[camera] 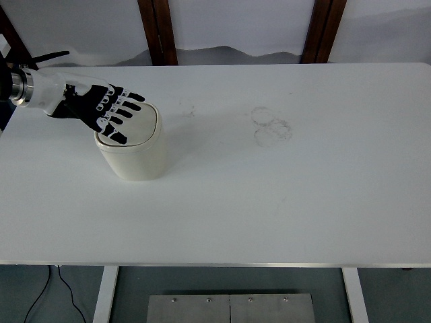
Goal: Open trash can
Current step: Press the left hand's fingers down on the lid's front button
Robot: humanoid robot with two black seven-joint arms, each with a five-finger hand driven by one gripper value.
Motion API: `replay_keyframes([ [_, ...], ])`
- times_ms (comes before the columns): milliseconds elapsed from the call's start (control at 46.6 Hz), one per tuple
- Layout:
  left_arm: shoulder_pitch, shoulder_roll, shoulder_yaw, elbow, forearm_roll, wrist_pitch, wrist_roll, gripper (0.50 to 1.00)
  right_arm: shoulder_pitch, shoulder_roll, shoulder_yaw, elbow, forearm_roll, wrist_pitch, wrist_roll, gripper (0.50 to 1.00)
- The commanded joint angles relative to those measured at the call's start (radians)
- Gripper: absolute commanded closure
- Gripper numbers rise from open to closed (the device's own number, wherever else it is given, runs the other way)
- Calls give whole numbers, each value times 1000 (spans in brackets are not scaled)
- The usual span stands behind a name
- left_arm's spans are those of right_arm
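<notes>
Trash can (138, 151), cream and round-cornered, stands directly under the left hand (108, 111) on the white table (283, 188), which stretches broad and bare away to that hand's right. The lid (145, 124) looks closed and flat, level with the rim. The hand, its arm entering from the picture's left edge, lies over the lid's near-left part with fingers (120, 114) spread and extended, gripping nothing; whether they touch the lid cannot be told. The step in hand seems to be the press. Next, the move likely calls for a firm push down so the lid springs or tips open. Faint ring-shaped marks (271, 126) lie well off to the hand's right.
</notes>
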Motion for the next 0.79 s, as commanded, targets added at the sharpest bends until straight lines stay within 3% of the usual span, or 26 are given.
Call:
replay_keyframes([
  [0,4,-2,0,0,1,1,0,500,0,0,-1,0,0,1,0,505],
  [773,-47,-25,67,-9,18,-8,22,500,0,0,-1,0,0,-1,0,505],
])
